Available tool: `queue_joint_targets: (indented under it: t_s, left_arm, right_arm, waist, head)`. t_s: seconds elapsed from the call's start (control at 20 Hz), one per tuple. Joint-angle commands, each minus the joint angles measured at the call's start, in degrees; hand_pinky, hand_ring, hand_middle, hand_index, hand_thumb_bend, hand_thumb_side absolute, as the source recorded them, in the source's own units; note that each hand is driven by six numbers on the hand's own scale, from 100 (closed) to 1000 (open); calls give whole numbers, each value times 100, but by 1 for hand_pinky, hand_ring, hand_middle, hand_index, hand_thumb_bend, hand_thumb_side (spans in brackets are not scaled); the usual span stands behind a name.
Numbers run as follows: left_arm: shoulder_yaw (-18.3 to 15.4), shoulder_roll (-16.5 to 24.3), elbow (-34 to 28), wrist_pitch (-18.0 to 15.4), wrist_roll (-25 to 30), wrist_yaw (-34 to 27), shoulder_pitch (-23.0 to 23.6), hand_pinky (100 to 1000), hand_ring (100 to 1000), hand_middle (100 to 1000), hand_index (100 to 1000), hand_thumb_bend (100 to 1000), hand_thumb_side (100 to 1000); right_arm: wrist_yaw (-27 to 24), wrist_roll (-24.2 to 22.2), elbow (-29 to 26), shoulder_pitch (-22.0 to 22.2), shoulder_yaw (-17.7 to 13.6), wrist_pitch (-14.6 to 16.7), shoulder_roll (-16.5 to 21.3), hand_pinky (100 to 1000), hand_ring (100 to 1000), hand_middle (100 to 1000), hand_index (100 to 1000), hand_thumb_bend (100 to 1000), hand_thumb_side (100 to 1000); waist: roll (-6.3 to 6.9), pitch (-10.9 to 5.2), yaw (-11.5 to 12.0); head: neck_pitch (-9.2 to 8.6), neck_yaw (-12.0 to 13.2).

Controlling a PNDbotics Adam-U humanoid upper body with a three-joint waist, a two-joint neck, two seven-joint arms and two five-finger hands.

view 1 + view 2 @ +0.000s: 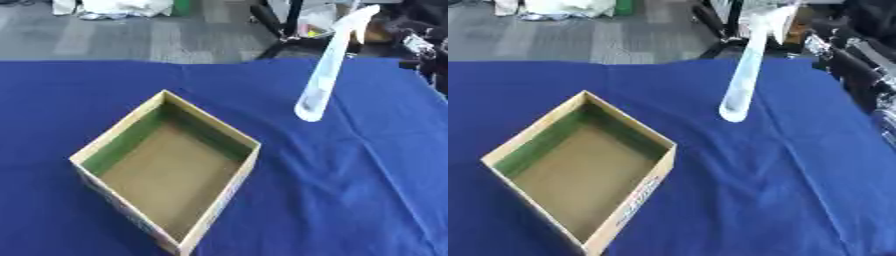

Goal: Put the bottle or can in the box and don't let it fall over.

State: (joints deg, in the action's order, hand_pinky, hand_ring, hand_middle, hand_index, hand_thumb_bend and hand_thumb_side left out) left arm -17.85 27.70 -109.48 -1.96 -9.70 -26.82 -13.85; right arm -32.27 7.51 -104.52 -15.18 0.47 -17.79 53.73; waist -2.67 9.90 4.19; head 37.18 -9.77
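— At the upper right, what is the right hand (794, 12) doing?
— It comes in from the top corner, mostly black and blurred. Whether its fingers curl round anything I cannot tell.
— And just below it?
— A long, pale, see-through bottle (741, 82) stands to the left of the hand, its whitish top up by the hand and its rounded base lowest. The base seems to be standing on the blue cloth.
— Further out from the hand?
— Well down and to the left sits an open cardboard box (210, 131), turned cornerwise, with green inner walls and a brown floor. The bottle is apart from it, off its far right corner.
— What carries it all?
— A counter (350, 200) under a creased blue cloth. The left hand does not show.
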Motion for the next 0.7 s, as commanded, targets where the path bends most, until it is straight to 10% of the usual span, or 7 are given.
queue_joint_targets:
  t_s: [0.05,0.7]
  left_arm:
    - [-5,146,-57,5,22,-29,-60,922,1000,1000,734,532,575]
    - [-7,116,-61,24,23,-29,-69,922,1000,1000,735,531,576]
  right_arm:
    - [-96,-208,-30,-122,-25,-46,220,979,1000,1000,1000,100,626]
    - [307,-809,91,-346,159,-71,65,983,1000,1000,1000,100,467]
  waist:
    - [10,-96,-12]
    - [-1,-61,13]
  head:
    - [-54,-19]
    - [-69,-36]
